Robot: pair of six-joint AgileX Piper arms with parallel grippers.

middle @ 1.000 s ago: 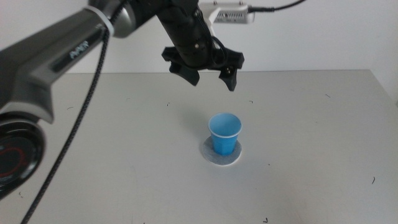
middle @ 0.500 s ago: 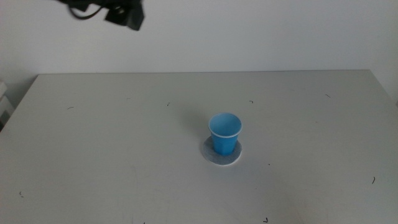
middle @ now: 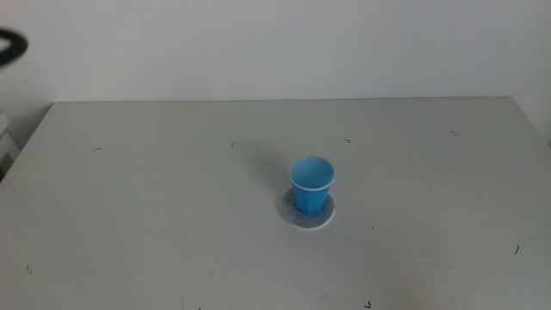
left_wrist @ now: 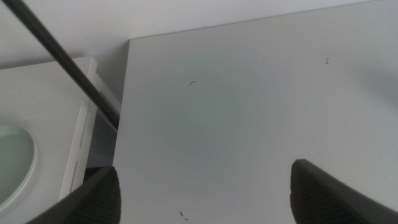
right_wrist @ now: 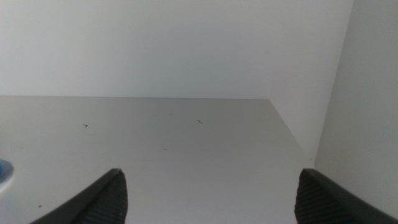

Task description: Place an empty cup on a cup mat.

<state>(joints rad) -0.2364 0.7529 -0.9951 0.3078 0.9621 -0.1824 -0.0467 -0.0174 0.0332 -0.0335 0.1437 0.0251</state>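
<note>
You're seeing the tapered blue plastic cup (middle: 311, 184) sitting upright on the flat grey speckled cup mat (middle: 304, 212), approx mid-table (middle: 155, 207). Left gripper (left_wrist: 205, 196) and right gripper (right_wrist: 208, 196) are both gaping wide, well away, holding nothing.

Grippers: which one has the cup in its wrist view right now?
The right gripper: a sliver of the blue cup shows at its picture's edge. The left gripper sees no cup. Both are open.

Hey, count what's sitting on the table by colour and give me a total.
Blue: 1, the cup
Grey: 1, the cup mat beneath it
Total: 2
</note>
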